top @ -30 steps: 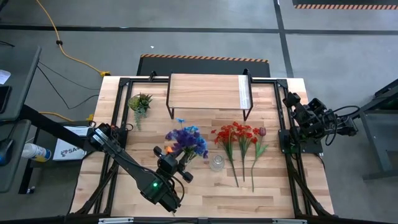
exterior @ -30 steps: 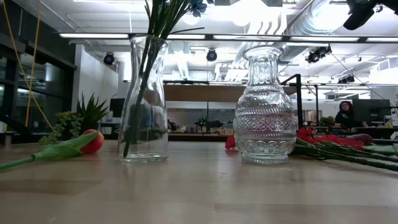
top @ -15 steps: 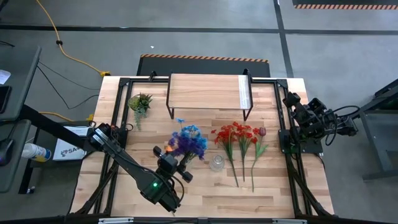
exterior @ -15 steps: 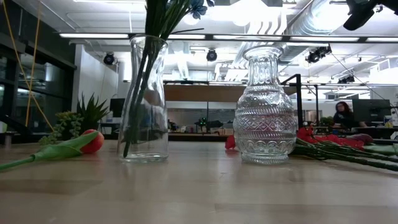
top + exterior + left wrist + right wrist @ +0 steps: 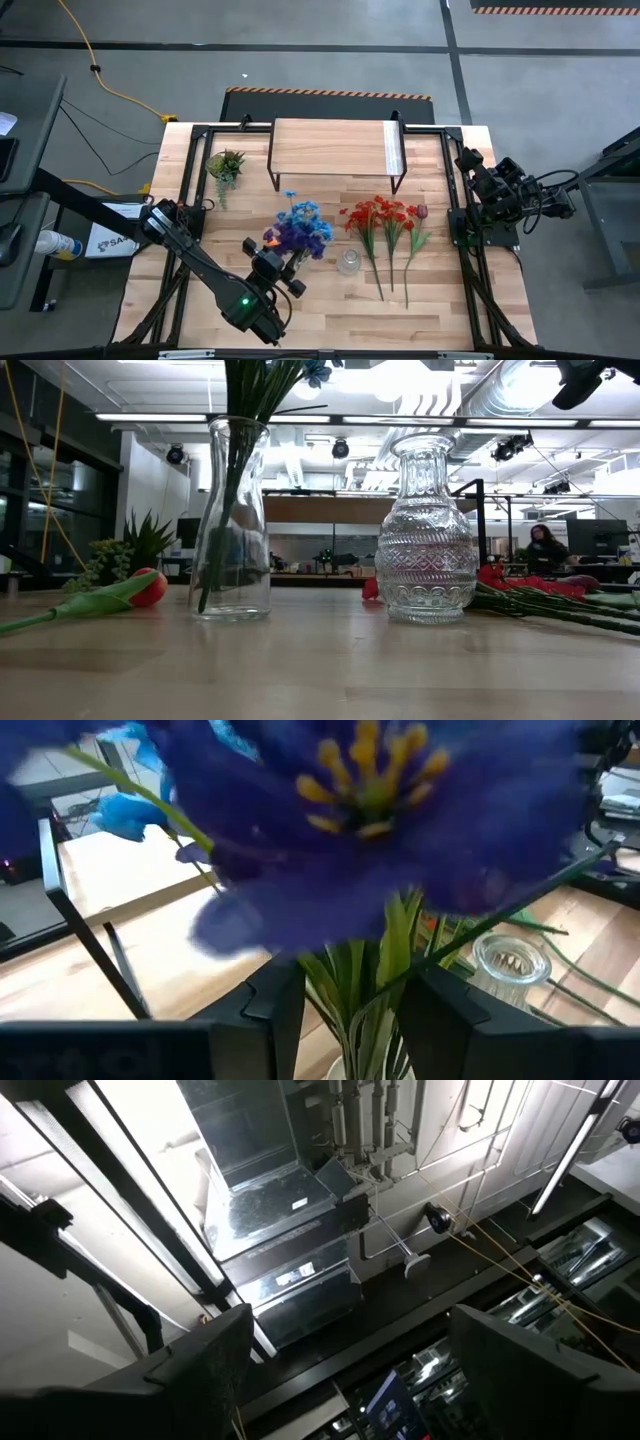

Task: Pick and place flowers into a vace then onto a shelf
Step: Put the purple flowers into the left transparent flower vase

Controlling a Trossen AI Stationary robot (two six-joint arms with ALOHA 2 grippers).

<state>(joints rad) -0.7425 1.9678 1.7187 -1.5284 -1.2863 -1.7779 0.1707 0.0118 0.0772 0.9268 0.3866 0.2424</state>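
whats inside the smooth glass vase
Green stems of the blue and purple flowers stand in the smooth glass vase, reaching near its base. The blooms rise out of the low view's frame. Whether it holds water cannot be told.

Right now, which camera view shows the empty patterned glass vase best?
The low view: the patterned vase stands whole and side-on, with nothing inside. The high view shows only its round mouth from above. The left wrist view catches its rim behind blue petals. The right wrist view does not show it.

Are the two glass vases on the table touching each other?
Apart. The low view shows the plain vase and the patterned vase with open background plainly between them.
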